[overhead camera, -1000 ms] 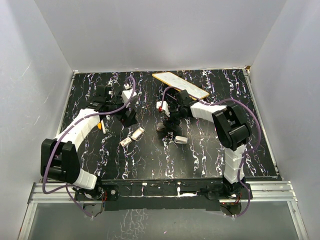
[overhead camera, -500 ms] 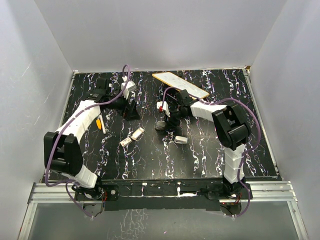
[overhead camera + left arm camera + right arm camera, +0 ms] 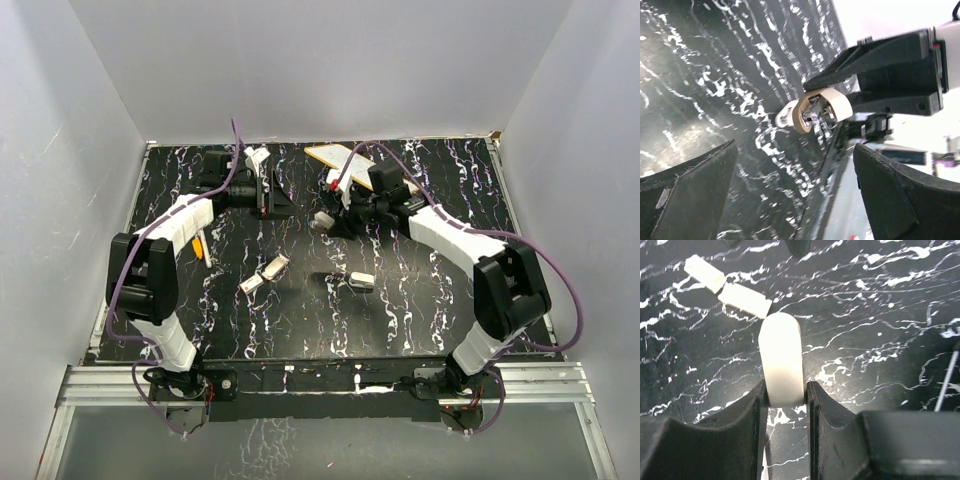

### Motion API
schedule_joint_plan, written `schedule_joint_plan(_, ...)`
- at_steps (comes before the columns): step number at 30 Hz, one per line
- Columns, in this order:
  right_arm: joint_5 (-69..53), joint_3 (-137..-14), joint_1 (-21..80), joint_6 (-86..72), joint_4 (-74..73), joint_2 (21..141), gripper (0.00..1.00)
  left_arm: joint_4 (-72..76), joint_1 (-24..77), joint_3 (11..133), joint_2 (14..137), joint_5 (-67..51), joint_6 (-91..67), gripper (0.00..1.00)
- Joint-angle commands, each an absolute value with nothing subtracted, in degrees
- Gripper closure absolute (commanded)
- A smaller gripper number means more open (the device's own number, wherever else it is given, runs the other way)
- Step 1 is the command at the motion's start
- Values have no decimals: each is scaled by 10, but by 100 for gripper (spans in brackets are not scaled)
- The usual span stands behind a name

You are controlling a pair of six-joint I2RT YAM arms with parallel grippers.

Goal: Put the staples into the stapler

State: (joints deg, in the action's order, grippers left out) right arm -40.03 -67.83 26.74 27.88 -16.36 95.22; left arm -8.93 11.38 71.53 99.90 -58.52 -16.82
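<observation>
My right gripper (image 3: pixel 336 219) is shut on the stapler (image 3: pixel 321 222), a small whitish elongated piece held above the mat toward the back middle. In the right wrist view the stapler (image 3: pixel 782 357) sticks out forward, pinched between both fingers of that gripper (image 3: pixel 785 392). My left gripper (image 3: pixel 279 199) is open and empty, just left of the stapler and facing it. In the left wrist view the left gripper (image 3: pixel 795 187) frames the stapler (image 3: pixel 816 107), which is held in the right gripper's black fingers (image 3: pixel 840 75). Two small white pieces (image 3: pixel 264 275) lie on the mat; they also show in the right wrist view (image 3: pixel 744 299).
An orange pen-like stick (image 3: pixel 199 249) lies at the left of the black marbled mat (image 3: pixel 420 310). A long yellow-edged flat board (image 3: pixel 338 157) lies at the back. A small silver-white piece (image 3: pixel 361 281) lies on the mat below the right gripper. White walls enclose the table.
My right arm has stretched out and carried the stapler up. My left arm has swung back and right, bringing its open gripper close beside the stapler.
</observation>
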Motion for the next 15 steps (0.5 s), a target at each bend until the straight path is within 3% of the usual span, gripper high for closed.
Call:
schedule_joint_plan(1,-356,-710,275,218,-129,919,92,115,123,695,1006,-647,-438,3)
schedule_joint_plan(15,-318,-741,302,220,-140,925,92,209,189,694,1072,-671,-612,3)
